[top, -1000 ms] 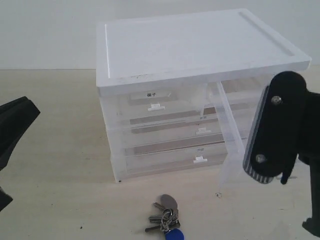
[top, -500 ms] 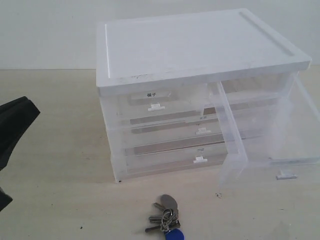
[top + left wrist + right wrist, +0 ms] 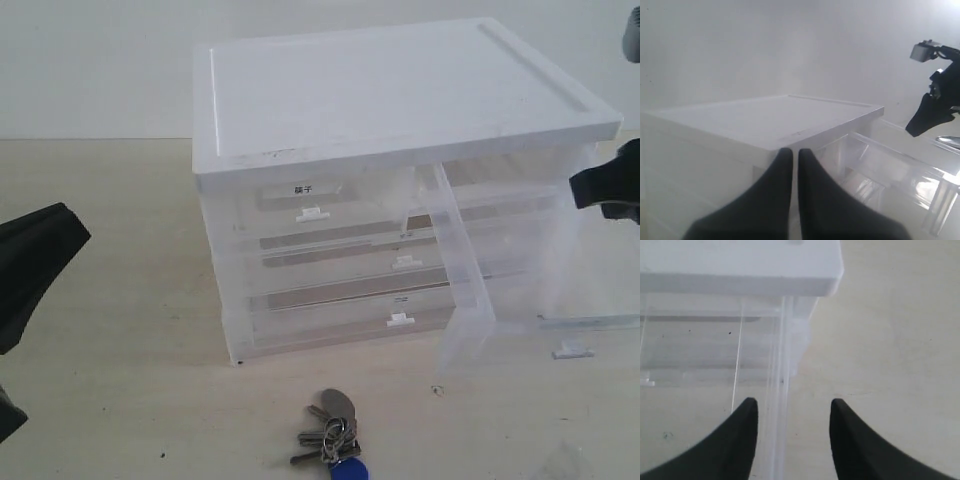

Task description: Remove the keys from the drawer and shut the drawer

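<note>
At lower centre, keys (image 3: 332, 440) lie on the worktop (image 3: 120, 330), already out; drawer (image 3: 525, 275) at right stands open, not yet closed. Right pincer (image 3: 793, 406) apart, left pincer (image 3: 793, 153) together.

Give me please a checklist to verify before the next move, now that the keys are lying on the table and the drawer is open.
1. The keys are out of the drawer: ok, they lie on the table in front of the cabinet.
2. The drawer is closed: not ok, it stands pulled out.
3. The right gripper is empty: ok, fingers open, nothing held.
4. The right fingers are clear of the drawer wall: cannot tell; the clear wall runs between them in the right wrist view.
5. The tab handle is uncovered: ok.
6. The left gripper is out of the way: ok, shut, apart from the cabinet on its left.
</note>
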Available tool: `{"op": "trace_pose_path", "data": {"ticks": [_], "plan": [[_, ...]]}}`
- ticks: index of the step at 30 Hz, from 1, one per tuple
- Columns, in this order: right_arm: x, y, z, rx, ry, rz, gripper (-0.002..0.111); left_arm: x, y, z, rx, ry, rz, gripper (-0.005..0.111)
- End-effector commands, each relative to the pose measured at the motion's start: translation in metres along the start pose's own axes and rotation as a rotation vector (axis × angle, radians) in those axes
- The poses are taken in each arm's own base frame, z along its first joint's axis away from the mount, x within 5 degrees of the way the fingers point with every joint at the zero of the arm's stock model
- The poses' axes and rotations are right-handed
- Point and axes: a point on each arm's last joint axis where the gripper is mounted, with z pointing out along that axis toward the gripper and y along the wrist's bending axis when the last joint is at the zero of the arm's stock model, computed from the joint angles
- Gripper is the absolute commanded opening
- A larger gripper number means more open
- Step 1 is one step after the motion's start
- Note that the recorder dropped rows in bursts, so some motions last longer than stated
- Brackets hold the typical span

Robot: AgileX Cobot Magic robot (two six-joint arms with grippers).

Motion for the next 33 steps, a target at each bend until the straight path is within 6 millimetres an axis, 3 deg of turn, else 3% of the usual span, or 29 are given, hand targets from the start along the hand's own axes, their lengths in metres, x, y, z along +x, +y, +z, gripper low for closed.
{"op": "trace_pose_path", "data": {"ticks": [1, 2, 6, 19, 23, 29, 33], "plan": [[-0.012, 0.0, 0.023, -0.004, 0.05, -0.023, 0.038, 0.001, -0.001, -0.002, 0.008, -0.003, -0.007, 0.005], [-0.014, 0.0, 0.024, -0.002, 0.043, -0.027, 0.034, 0.001, -0.001, -0.002, 0.008, -0.003, -0.007, 0.005], [-0.022, -0.001, 0.019, 0.0, 0.007, -0.045, -0.001, 0.001, -0.001, -0.002, 0.008, -0.003, -0.007, 0.005], [-0.046, 0.0, 0.008, -0.02, -0.155, -0.046, 0.0, 0.001, -0.001, -0.002, 0.008, -0.003, -0.007, 0.005], [-0.053, 0.002, 0.01, -0.025, -0.222, -0.122, 0.0, 0.001, -0.001, -0.002, 0.008, -0.003, -0.004, 0.005], [-0.052, 0.005, 0.019, -0.039, -0.189, -0.185, 0.0, 0.001, -0.001, -0.002, 0.008, -0.003, -0.001, 0.005], [-0.046, 0.014, 0.019, -0.134, -0.128, -0.152, 0.0, 0.001, -0.002, -0.002, 0.011, -0.002, 0.001, 0.005]]}}
